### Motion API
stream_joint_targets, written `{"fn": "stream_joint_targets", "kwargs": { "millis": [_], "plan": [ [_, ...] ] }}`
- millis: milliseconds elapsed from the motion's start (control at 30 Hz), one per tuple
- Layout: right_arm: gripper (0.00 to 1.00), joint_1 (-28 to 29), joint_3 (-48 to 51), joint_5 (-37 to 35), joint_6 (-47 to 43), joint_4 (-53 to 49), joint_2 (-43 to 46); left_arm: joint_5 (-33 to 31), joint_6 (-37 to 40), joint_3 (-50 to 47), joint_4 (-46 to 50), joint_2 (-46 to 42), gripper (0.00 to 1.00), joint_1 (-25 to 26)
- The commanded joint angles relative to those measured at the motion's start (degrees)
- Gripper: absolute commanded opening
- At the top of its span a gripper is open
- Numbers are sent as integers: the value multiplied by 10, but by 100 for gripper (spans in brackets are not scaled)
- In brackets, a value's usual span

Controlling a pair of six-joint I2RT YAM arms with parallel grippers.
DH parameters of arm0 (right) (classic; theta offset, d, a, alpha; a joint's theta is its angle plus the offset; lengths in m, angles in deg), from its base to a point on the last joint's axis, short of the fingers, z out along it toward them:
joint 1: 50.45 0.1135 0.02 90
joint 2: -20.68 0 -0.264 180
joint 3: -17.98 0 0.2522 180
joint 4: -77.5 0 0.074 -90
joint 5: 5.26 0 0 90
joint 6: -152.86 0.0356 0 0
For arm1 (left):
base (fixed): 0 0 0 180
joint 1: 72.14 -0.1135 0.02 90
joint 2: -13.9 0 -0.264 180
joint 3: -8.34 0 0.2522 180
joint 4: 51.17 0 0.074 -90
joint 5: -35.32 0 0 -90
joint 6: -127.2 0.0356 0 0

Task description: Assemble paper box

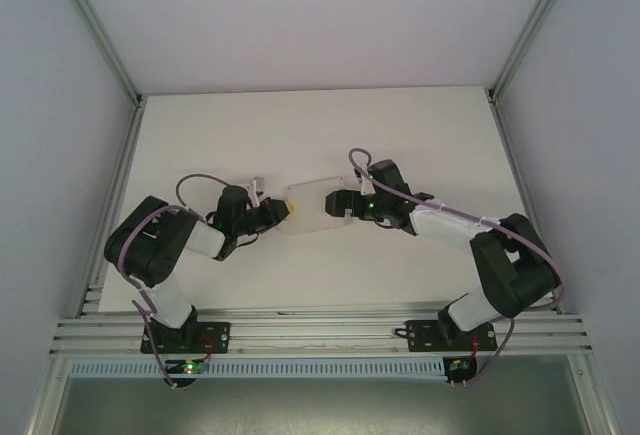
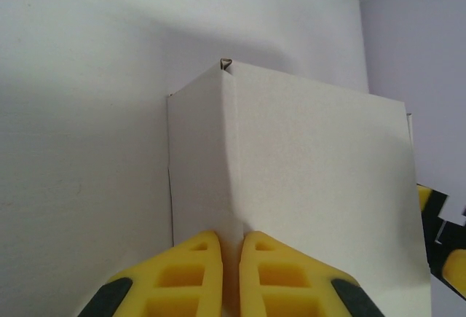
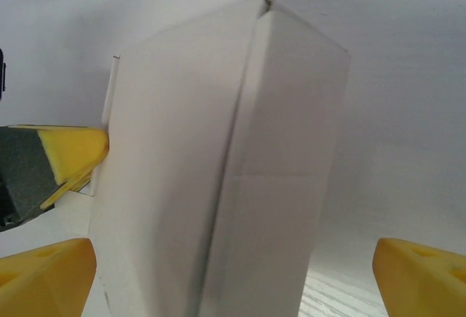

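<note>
Two grippers, one box point(image 1: 318, 210), mid-table between them. It's thin white card: light, springy, quick to crease, so I take it by folds and edges, never by squeezing flat panels. My left gripper point(image 2: 231, 240) is pinched tight on a folded corner edge. My right gripper point(image 3: 233, 277) gapes wide, fingers either side of the box, with no contact I can make out.

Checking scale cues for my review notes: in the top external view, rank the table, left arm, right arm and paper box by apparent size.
Largest: table. Next: left arm and right arm, which look alike. Smallest: paper box.
</note>
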Motion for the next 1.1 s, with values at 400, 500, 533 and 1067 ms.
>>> {"fn": "stream_joint_targets", "kwargs": {
  "millis": [400, 500, 533, 1067],
  "plan": [
    [61, -24, -15, 169, 99, 146, -76, -6, 29, -16, 90, -11, 12, -2],
    [51, -27, -2, 177, 113, 165, -63, -5, 35, -14, 92, -17, 15, -2],
    [49, -28, 2, 177, 117, 168, -57, -6, 37, -13, 94, -21, 16, -2],
    [47, -80, 56, 169, 209, 109, 78, -200, 431, 82, 461, -415, 100, 142]
  ]
}}
